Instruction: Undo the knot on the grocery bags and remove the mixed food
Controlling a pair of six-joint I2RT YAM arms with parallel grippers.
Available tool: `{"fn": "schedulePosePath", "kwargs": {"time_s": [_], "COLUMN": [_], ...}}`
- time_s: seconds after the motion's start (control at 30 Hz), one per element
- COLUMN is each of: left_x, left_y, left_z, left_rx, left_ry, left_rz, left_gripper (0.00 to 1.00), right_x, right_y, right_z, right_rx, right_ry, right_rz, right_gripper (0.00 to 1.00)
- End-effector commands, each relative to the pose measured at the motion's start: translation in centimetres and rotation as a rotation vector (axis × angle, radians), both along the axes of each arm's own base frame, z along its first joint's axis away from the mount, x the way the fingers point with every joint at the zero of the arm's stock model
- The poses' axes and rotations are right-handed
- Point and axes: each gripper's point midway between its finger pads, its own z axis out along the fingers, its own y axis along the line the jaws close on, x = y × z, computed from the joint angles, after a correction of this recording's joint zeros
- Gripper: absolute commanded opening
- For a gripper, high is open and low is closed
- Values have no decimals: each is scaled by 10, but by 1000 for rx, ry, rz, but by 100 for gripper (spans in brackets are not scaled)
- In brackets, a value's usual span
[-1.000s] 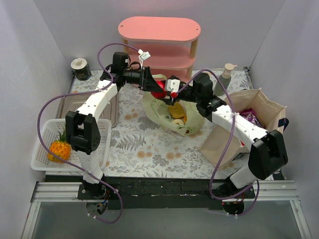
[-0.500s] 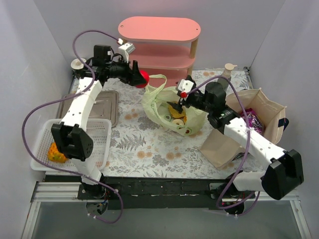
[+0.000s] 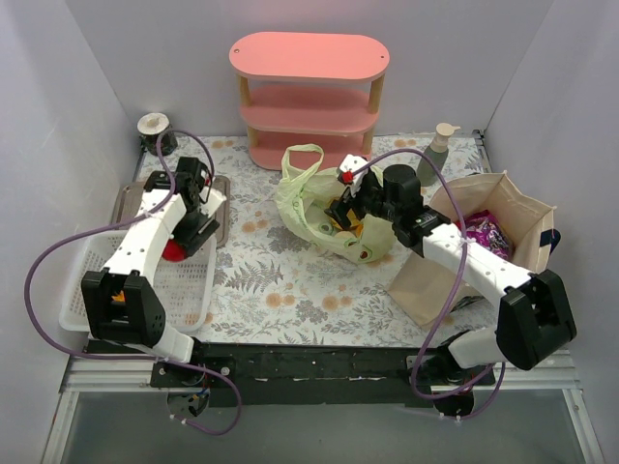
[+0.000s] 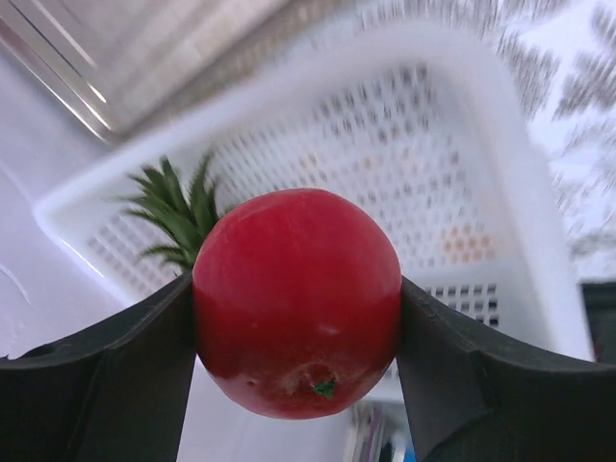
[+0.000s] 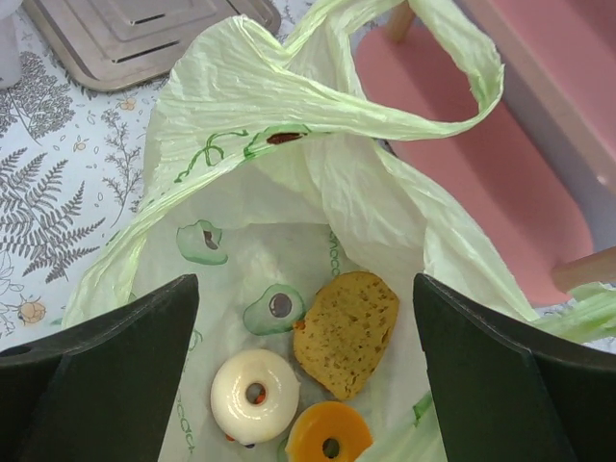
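Clamps a shiny round red fruit (image 4: 296, 298) between both fingers of the left gripper (image 4: 296, 289), centre of the left wrist view. Hovers it over a white mesh plastic basket (image 4: 481, 192) at the left of the overhead frame, the spiky green crown of a small pineapple (image 4: 178, 217) behind it.

Holds the right gripper (image 5: 305, 289) spread wide and empty above the mouth of a thin, crinkly pale yellow-green plastic bag (image 5: 289, 115), mid-frame overhead. Shows its handle loops (image 5: 433, 96) loose and untied. Shows inside, lower centre of the right wrist view, a white ring doughnut (image 5: 254, 395), a brown pastry (image 5: 346, 332) and an orange ring (image 5: 330, 441).

Shows a boxy beige tote (image 3: 430, 280) at the right edge, purple packets (image 3: 484, 232) inside.
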Motion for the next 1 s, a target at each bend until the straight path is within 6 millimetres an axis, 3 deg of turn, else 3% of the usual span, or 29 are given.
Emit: {"fn": "schedulePosePath", "kwargs": {"time_s": [0.0,0.07,0.23,0.33,0.43,0.53,0.57,0.6,0.67,0.73,0.77,0.83,0.9,0.93,0.97], "left_x": [-58,-79,-101,-99,-84,-73,-70,-70,-78,-84,-83,-82,-63,-56,-38], "left_y": [33,46,68,85,101,92,83,74,71,78,79,78,73,70,70], "left_z": [-10,-29,-49,-61,-67,-81,-87,-94,-100,-100,-98,-94,-83,-77,-64], "left_rx": [181,244,304,313,304,201,144,85,80,127,134,127,72,49,24], "left_ry": [195,286,410,424,356,321,317,330,372,390,385,387,341,329,270], "left_rz": [-5,33,159,272,376,454,464,482,482,468,463,460,464,473,479], "left_gripper": [0,0,0,0,0,0,4,16,56,69,81,88,98,98,98], "right_x": [3,-1,-7,-10,-13,-14,-14,-13,-14,-13,-12,-12,-13,-14,-15], "right_y": [11,13,10,9,8,7,7,7,8,9,10,10,10,9,9], "right_z": [22,18,12,9,7,2,2,2,1,2,2,2,3,1,0], "right_rx": [77,77,70,67,65,61,61,60,56,59,60,68,74,71,71], "right_ry": [15,39,59,69,74,73,73,72,70,64,61,55,56,62,64], "right_rz": [23,40,43,48,51,47,45,47,58,62,60,60,58,61,64], "right_gripper": [98,98,97,97,97,97,98,97,97,98,98,98,98,98,98]}}
